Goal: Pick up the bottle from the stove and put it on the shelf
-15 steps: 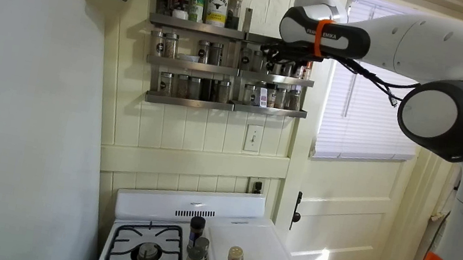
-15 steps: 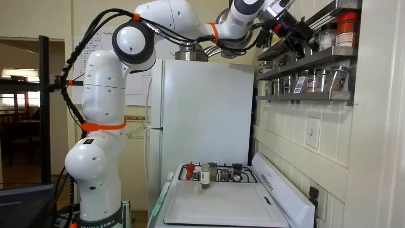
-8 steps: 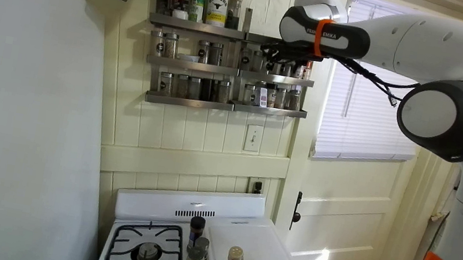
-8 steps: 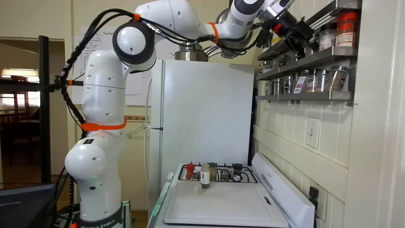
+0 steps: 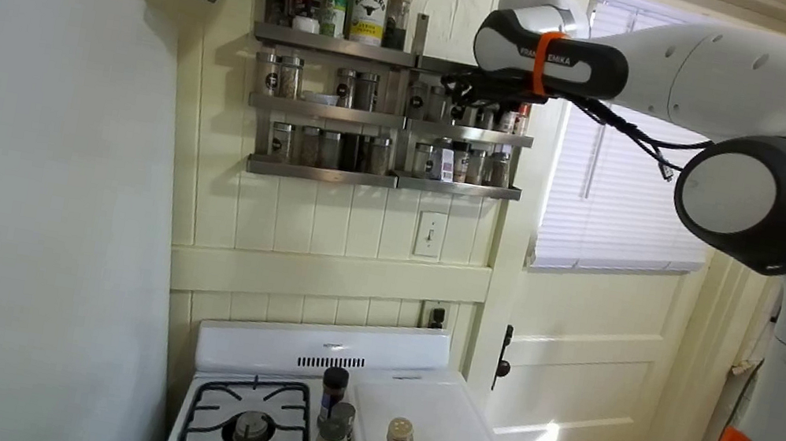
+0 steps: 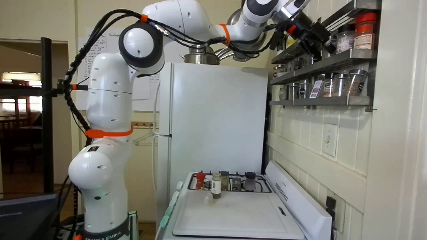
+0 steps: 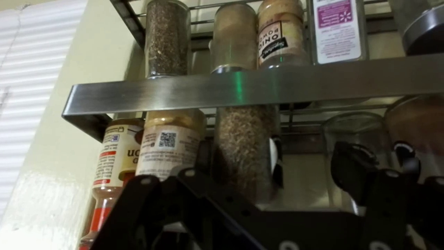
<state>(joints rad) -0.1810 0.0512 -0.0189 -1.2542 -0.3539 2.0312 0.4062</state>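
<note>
Along the bottom of the wrist view, black two-finger gripper (image 7: 275, 163): jaws spread, one either side of a clear glass jar packed with brown dried herb (image 7: 242, 149); gap to the jar's right, contact on its left lost in shadow; no grip visible.
Herb jar: centre of that view, on the middle tier of a shiny steel spice rack (image 7: 194, 93), foot hidden by the front edge. Probably the task's bottle, all but placed; nothing marks it for certain. Squeezing now could twist or shove it.
Tan bottle with square printed code (image 7: 170, 146): left of centre, just beside the jar. Row tight; a crooked withdrawal could drag it along.
Colourless glass jar (image 7: 347, 128): right of centre, partly covered by the jaw at that side. A sideways sweep could topple it.
Steel rack (image 6: 333, 61): upper right in an exterior view, gripper at its middle tier. Raising the wrist could strike the tier above; clearance not readable.
Black cable bundle (image 6: 214, 41): top centre of that frame, drooping under the white jointed arm (image 6: 193, 20). A slack loop could snag on the rack during retreat.
White gas stove with black grates (image 6: 233, 213): lower centre, five capped spice bottles (image 6: 225, 181) on it. A jar knocked loose could fall among them.
</note>
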